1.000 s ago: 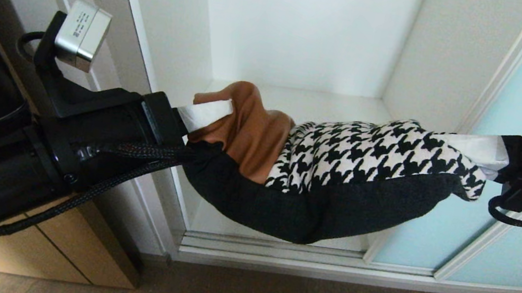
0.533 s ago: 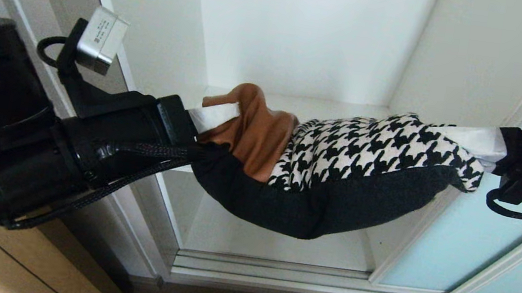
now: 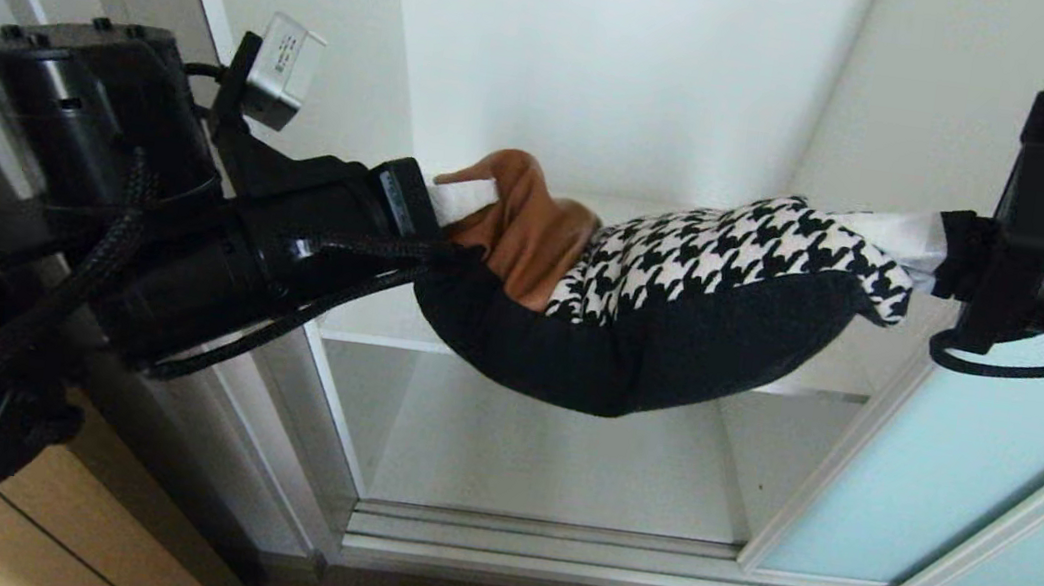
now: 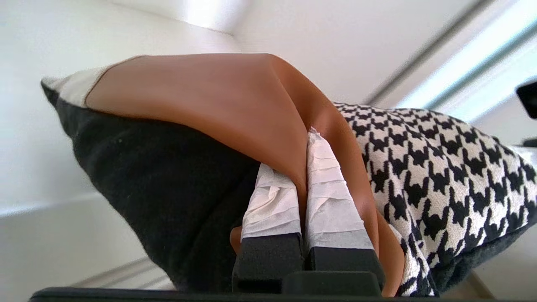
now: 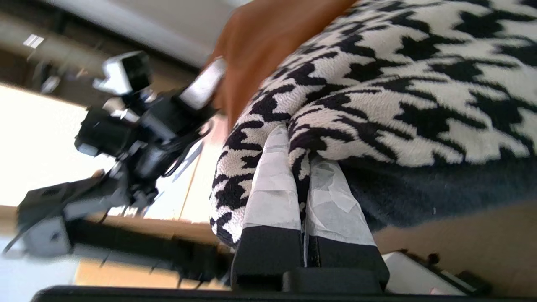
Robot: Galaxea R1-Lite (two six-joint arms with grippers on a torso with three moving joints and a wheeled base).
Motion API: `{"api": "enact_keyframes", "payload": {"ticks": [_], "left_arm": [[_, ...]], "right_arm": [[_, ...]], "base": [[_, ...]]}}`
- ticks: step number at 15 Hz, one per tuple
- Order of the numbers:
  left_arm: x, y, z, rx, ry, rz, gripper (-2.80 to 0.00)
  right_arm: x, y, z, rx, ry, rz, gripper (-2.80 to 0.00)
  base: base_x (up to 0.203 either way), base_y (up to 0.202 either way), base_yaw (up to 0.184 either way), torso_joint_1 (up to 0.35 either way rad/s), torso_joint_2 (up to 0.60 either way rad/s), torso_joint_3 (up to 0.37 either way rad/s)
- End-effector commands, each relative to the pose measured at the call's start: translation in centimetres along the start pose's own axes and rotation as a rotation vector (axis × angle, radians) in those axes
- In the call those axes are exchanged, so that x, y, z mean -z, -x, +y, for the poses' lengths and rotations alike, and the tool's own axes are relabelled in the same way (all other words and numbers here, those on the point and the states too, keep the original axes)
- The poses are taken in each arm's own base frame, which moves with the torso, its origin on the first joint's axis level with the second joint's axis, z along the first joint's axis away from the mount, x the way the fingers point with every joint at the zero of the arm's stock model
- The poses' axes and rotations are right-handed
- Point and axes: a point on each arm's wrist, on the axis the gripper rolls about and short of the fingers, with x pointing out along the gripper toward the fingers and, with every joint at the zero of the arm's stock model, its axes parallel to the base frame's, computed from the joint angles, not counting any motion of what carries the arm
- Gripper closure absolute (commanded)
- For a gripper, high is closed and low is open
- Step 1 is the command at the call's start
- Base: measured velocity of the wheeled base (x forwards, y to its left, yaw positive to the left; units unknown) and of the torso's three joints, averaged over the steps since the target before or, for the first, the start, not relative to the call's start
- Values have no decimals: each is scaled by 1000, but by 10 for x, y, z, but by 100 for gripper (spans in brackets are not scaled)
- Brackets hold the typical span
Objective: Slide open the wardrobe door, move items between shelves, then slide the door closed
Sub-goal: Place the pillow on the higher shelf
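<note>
You have the cushion (image 3: pixel 672 303) slung between both pincers, hanging in the air in front of the open wardrobe; nothing beneath it touches it. Your left pincer (image 3: pixel 479 199) is clenched on the tan leather corner, its taped fingers (image 4: pixel 331 201) pressed together with a fold of leather caught between them; in the left wrist view the black backing bulges to one side of that fold and the houndstooth panel runs off to the other. Your right pincer (image 3: pixel 897 244) is clenched on the opposite, houndstooth corner; its taped fingers (image 5: pixel 272 188) pinch a pleat of the patterned cloth, with the dark backing just beside them. Between the two grips the cushion sags, black backing lowest, leather and houndstooth facing up. Taking the cushion as your landmark: the white shelf (image 3: pixel 355 336) shows its front edge level with the sagging belly and just behind it; the lower compartment lies below it; the sliding wardrobe door (image 3: pixel 940 489), pale aqua glass in a light frame, stands pushed aside past its houndstooth end, below your right arm.
</note>
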Motion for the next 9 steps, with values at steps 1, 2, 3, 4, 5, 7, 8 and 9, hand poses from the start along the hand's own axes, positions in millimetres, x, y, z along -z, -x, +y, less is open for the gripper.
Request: {"api": "enact_keyframes", "payload": {"ticks": [1,2,3,4,5,7,8,9], "left_arm": [[5,-24,27,-60,0,5,0],[4,-31,34,-75,-2,-3,0],[0,-38,40,-86,-6,-18,0],[-3,-43,48,-102,-10,-30,0],[-4,-51,58,-121,-12,-36,0],[-2,-66,81,-161,-14,-38,0],[0,-73,90,-175,-15,-40,0],[-2,-79,97,-181,-19,-54,0]], "right_arm": [[-16,-27,-25,53,-30,2,0],[-24,-37,-35,70,-34,-8,0],[-33,-46,-44,83,-37,-16,0],[-42,-55,-52,91,-36,-28,0],[-50,-65,-63,103,-40,-35,0],[-67,-83,-84,118,-40,-60,0],[-76,-90,-93,122,-36,-75,0],[-83,-96,-100,123,-30,-88,0]], "base": [[0,0,0,0,0,0],[0,0,0,0,0,0],[0,0,0,0,0,0],[0,0,0,0,0,0],[0,0,0,0,0,0],[0,0,0,0,0,0],[0,0,0,0,0,0],[0,0,0,0,0,0]]}}
